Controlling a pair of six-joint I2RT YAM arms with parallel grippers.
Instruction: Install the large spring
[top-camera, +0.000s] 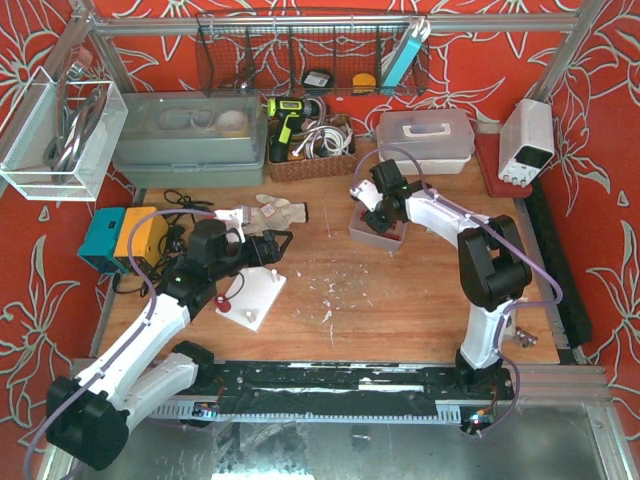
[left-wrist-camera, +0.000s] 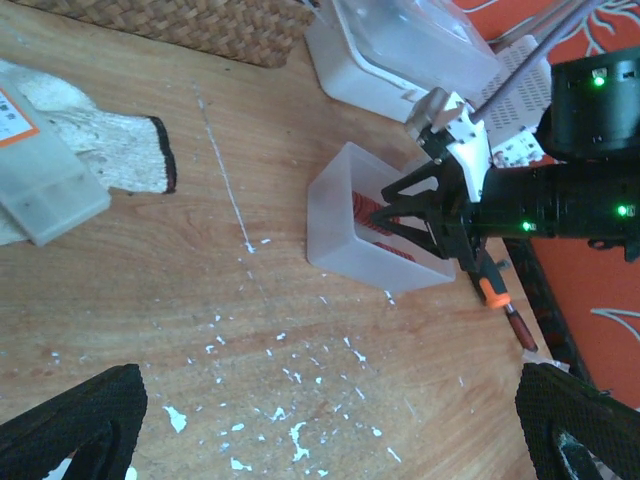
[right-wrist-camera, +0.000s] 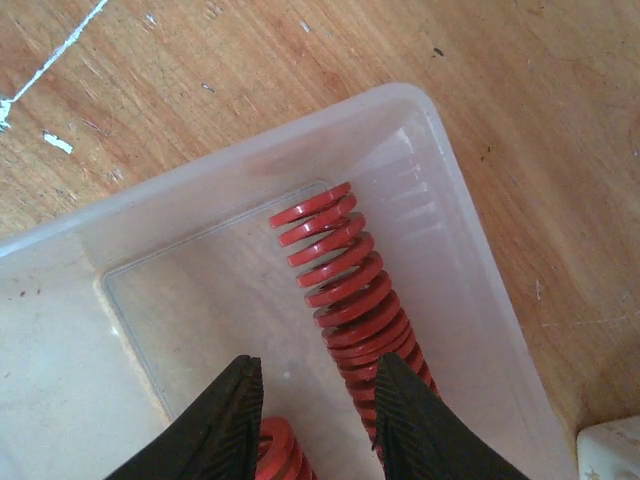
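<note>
Two large springs (right-wrist-camera: 345, 290) in bin (right-wrist-camera: 60, 330), one's end seemingly behind right gripper (right-wrist-camera: 315, 365).

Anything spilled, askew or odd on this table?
White flecks are strewn across the wooden table, like chipped debris. A work glove lies loose near the back. Nothing else stands out.

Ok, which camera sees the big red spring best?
The right wrist view: it shows the large red spring close up, coils clear, lying in the translucent bin beneath the closing right gripper. The left wrist view shows only a red smudge through the bin wall; the top view barely shows it.
</note>
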